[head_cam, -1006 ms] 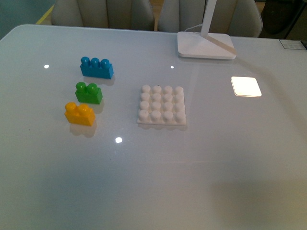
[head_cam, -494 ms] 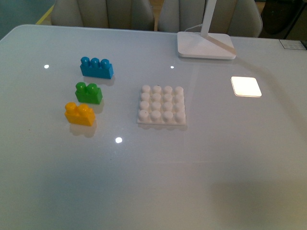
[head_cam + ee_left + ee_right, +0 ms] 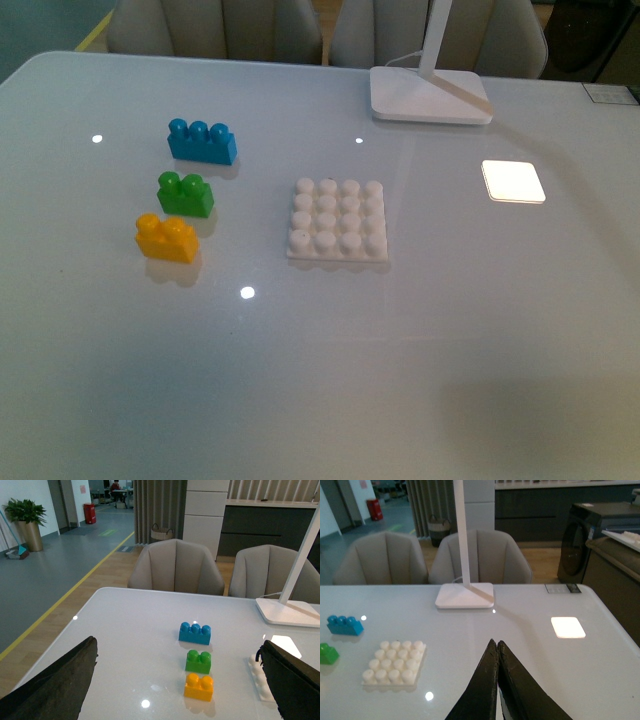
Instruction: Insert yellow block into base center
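The yellow block sits on the table at the left, nearest of a row of three bricks; it also shows in the left wrist view. The white studded base lies at the table's middle, with nothing on it; it also shows in the right wrist view. My left gripper is open, its jaws wide apart, hovering short of the yellow block. My right gripper is shut and empty, above the table to the right of the base. Neither arm shows in the front view.
A green two-stud brick and a blue three-stud brick stand behind the yellow block. A white lamp foot stands at the back right. A bright light patch lies on the table. Chairs stand beyond the far edge.
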Robot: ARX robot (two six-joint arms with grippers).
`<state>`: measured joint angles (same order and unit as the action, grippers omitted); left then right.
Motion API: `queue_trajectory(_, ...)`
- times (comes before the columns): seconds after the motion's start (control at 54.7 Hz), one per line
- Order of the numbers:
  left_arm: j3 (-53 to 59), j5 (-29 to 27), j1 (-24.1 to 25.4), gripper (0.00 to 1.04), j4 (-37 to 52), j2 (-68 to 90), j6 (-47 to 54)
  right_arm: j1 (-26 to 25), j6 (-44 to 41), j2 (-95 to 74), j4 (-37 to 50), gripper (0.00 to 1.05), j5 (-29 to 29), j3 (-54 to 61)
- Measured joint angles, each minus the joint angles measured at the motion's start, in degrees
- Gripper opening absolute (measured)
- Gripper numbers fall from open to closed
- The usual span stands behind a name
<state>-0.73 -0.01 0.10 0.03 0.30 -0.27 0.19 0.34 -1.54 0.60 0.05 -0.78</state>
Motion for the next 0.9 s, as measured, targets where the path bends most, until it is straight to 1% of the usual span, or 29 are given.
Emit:
queue_trajectory(0.183, 0.0, 0.0, 0.0, 0.97, 0.0, 0.0, 0.0, 0.0, 0.0, 1.1, -0.5, 0.02, 0.1, 0.0)
queue_trajectory(0.22, 0.0, 0.0, 0.0, 0.97, 0.0, 0.0, 0.0, 0.0, 0.0, 1.1, -0.5, 0.06, 0.0, 0.0)
queue_trajectory(0.348, 0.0, 0.0, 0.0, 0.97, 0.0, 0.0, 0.0, 0.0, 0.0, 1.2, -0.5, 0.29, 0.0, 0.0)
queue_trajectory(0.366, 0.0, 0.0, 0.0, 0.97, 0.0, 0.0, 0.0, 0.0, 0.0, 1.2, -0.5, 0.31, 0.0, 0.0)
queue_trajectory(0.421, 0.0, 0.0, 0.0, 0.97, 0.0, 0.0, 0.0, 0.0, 0.0, 1.2, -0.5, 0.42, 0.0, 0.0)
queue_trajectory(0.439, 0.0, 0.0, 0.0, 0.97, 0.0, 0.0, 0.0, 0.0, 0.0, 1.2, -0.5, 0.43, 0.0, 0.0)
queue_trajectory(0.512, 0.0, 0.0, 0.0, 0.97, 0.0, 0.0, 0.0, 0.0, 0.0, 1.2, -0.5, 0.57, 0.0, 0.0)
queue_trajectory(0.567, 0.0, 0.0, 0.0, 0.97, 0.0, 0.0, 0.0, 0.0, 0.0, 1.2, -0.5, 0.72, 0.0, 0.0)
queue_trajectory(0.64, 0.0, 0.0, 0.0, 0.97, 0.0, 0.0, 0.0, 0.0, 0.0, 1.2, -0.5, 0.84, 0.0, 0.0)
queue_trajectory(0.677, 0.0, 0.0, 0.0, 0.97, 0.0, 0.0, 0.0, 0.0, 0.0, 1.2, -0.5, 0.92, 0.0, 0.0)
queue_trajectory(0.714, 0.0, 0.0, 0.0, 0.97, 0.0, 0.0, 0.0, 0.0, 0.0, 1.2, -0.5, 0.98, 0.1, 0.0)
queue_trajectory(0.75, 0.0, 0.0, 0.0, 0.97, 0.0, 0.0, 0.0, 0.0, 0.0, 1.2, -0.5, 0.96, 0.0, 0.0)
queue_trajectory(0.842, 0.0, 0.0, 0.0, 0.97, 0.0, 0.0, 0.0, 0.0, 0.0, 1.2, -0.5, 0.96, 0.1, 0.0)
queue_trajectory(0.86, -0.3, 1.0, 0.2, 0.97, -1.1, 0.7, -0.1, 0.0, 0.0, 1.2, -0.5, 0.96, 0.0, 0.0)
queue_trajectory(0.897, -2.8, 4.5, 0.8, 0.97, -7.4, 3.3, -0.5, 0.0, 0.0, 1.2, -0.5, 0.96, 0.1, 0.0)
